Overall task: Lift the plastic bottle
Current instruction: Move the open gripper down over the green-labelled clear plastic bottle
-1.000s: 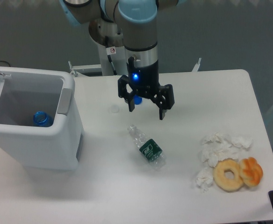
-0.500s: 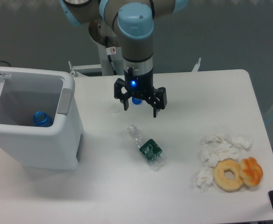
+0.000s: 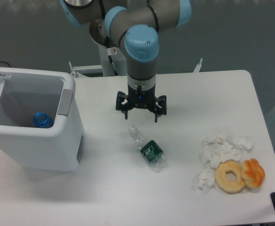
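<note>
Overhead, the pincer point(image 3: 141, 116) hangs spread wide and empty above the worktop point(image 3: 198, 94), pointing down. Just below it in the picture, apart from it, the bottle point(image 3: 148, 149) lies on its side, between the bin point(image 3: 34, 125) and tissues point(image 3: 220, 150).

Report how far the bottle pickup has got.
Done: nothing is gripped yet. The bottle lies on its side on the table, free of the arm. In hand: the pincer is open and empty, pointing down roughly over the bottle, still well above it. Left: come down to the bottle, close on it and lift.
</note>
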You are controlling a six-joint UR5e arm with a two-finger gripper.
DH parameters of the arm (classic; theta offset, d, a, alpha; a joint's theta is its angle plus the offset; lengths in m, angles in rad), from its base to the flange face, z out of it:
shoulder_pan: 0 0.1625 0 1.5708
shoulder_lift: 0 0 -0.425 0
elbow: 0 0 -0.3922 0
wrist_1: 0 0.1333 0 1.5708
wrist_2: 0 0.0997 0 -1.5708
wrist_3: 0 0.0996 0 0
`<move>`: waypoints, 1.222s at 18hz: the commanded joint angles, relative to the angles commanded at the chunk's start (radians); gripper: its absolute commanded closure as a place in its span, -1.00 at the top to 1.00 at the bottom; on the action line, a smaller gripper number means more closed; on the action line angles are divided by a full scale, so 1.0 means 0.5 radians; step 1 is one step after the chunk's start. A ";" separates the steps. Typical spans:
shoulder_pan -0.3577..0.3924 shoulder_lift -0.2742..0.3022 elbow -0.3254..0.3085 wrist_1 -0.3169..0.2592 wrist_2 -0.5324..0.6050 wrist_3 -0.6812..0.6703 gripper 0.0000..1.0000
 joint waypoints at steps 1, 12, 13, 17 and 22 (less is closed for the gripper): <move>0.000 -0.025 0.012 0.000 0.003 -0.065 1.00; -0.003 -0.282 0.187 0.055 0.003 -0.439 1.00; -0.003 -0.310 0.200 0.061 0.003 -0.467 1.00; -0.003 -0.430 0.261 0.095 0.080 -0.482 1.00; 0.009 -0.485 0.322 0.095 0.086 -0.482 1.00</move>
